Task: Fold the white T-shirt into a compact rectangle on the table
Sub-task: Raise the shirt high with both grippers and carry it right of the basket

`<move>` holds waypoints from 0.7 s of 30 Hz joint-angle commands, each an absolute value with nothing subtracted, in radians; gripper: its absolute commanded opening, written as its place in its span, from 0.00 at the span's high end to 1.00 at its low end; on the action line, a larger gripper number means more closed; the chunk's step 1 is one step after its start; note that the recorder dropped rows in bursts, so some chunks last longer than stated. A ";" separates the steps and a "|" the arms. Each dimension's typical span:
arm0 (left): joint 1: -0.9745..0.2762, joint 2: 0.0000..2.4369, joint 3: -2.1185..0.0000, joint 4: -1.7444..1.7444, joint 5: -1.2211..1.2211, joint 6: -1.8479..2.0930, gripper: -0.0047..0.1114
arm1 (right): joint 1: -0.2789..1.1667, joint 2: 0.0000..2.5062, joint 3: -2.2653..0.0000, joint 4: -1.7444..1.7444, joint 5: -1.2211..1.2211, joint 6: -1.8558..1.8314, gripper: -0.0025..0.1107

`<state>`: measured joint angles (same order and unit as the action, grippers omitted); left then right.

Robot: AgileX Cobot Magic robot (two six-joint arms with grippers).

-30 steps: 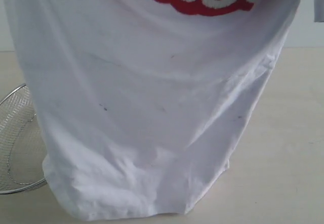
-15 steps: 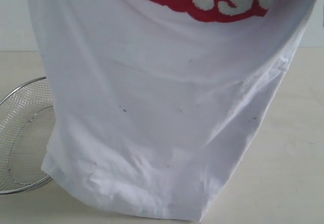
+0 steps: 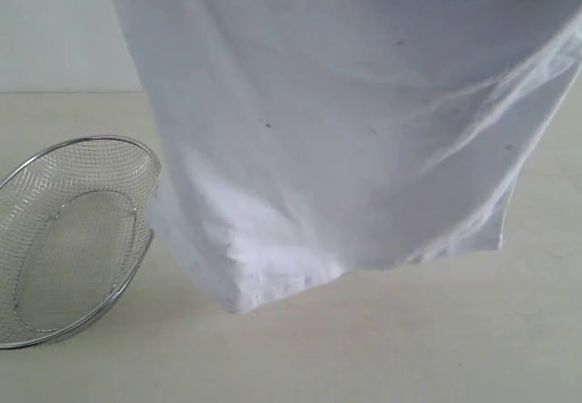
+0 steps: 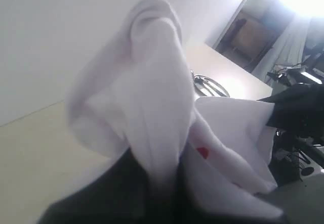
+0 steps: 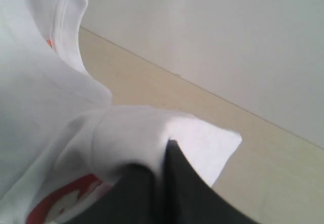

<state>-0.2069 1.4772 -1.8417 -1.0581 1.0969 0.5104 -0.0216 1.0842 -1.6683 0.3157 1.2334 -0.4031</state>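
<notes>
1. The exterior camera sits low and close, facing the hanging front of the white T-shirt [image 3: 364, 148].
2. Both wrist cameras peer from right against its bunched cloth.
3. All views share it.

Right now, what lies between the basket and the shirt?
Only a sliver of bare table in the exterior view; higher up the shirt's edge meets the basket's rim.
</notes>
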 commanded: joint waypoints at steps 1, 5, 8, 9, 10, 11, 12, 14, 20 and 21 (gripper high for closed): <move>-0.211 1.437 -1.838 -1.078 1.095 0.493 0.92 | -0.020 1.069 -1.678 0.308 1.221 -0.395 0.98; -0.211 1.426 -1.838 -1.075 1.113 0.486 0.92 | -0.020 1.039 -1.678 0.279 1.221 -0.393 0.98; -0.211 1.426 -1.838 -1.072 1.127 0.467 0.92 | -0.020 1.014 -1.678 0.261 1.221 -0.385 0.98; -0.211 1.426 -1.838 -1.066 1.129 0.463 0.92 | -0.020 1.008 -1.678 0.260 1.221 -0.382 0.98; -0.226 1.426 -1.838 -1.045 1.126 0.445 0.92 | -0.013 1.009 -1.678 0.260 1.221 -0.379 0.98; -0.234 1.426 -1.838 -1.028 1.126 0.440 0.92 | -0.002 1.009 -1.676 0.259 1.221 -0.377 0.98; -0.261 1.426 -1.838 -0.976 1.129 0.419 0.92 | 0.026 1.010 -1.672 0.247 1.221 -0.373 0.98; -0.303 1.426 -1.838 -0.888 1.121 0.385 0.92 | 0.055 1.010 -1.657 0.210 1.221 -0.359 0.98; -0.332 1.481 -1.838 -0.689 1.069 0.337 0.92 | 0.081 1.081 -1.567 0.164 1.221 -0.344 0.98; -0.332 1.499 -1.838 -0.660 1.069 0.337 0.92 | 0.081 1.101 -1.567 0.164 1.221 -0.346 0.98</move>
